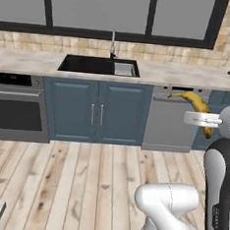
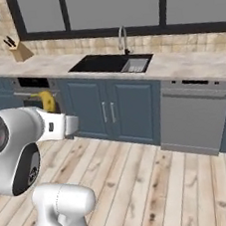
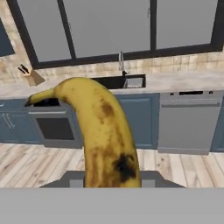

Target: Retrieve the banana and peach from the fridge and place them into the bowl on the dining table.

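Gripping the banana (image 3: 107, 131) by its lower end, the gripper (image 1: 204, 120) carries it in the air above the floor (image 1: 81, 183); its long axis runs up and out from the closed jaws, toward the far sink (image 1: 99, 65).

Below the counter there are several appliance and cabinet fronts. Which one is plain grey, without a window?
The dishwasher, right of the sink. Its front is flat light grey; the oven at the left has a dark window, and the cabinet doors between them are blue-grey.
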{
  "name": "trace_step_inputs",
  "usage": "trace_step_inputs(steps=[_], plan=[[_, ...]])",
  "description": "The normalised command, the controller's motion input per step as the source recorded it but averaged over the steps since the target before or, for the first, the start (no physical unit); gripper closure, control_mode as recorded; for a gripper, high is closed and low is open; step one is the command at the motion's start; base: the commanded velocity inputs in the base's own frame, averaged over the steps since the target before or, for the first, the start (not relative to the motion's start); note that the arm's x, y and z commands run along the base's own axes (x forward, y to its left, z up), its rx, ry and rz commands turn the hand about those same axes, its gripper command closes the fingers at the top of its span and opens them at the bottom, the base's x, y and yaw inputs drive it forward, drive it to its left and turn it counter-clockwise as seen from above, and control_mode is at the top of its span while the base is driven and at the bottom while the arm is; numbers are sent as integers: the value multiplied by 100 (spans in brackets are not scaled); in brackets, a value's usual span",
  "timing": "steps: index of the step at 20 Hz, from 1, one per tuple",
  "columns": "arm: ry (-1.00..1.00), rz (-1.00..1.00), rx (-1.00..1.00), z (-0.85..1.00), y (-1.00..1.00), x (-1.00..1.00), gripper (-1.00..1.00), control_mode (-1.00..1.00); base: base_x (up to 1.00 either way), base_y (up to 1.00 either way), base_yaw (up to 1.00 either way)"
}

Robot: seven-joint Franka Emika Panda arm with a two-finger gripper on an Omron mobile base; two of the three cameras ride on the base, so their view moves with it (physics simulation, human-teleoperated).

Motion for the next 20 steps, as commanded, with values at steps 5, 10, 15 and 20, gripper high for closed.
trace_step_inputs(steps=[5,10,15,20], plan=[[0,0,0,0,0,0,100,100,100,8,38],[0,0,0,0,0,0,100,100,62,0,84],[0,0,0,0,0,0,100,100,51,0,88],[0,0,0,0,0,0,100,100,85,0,78]])
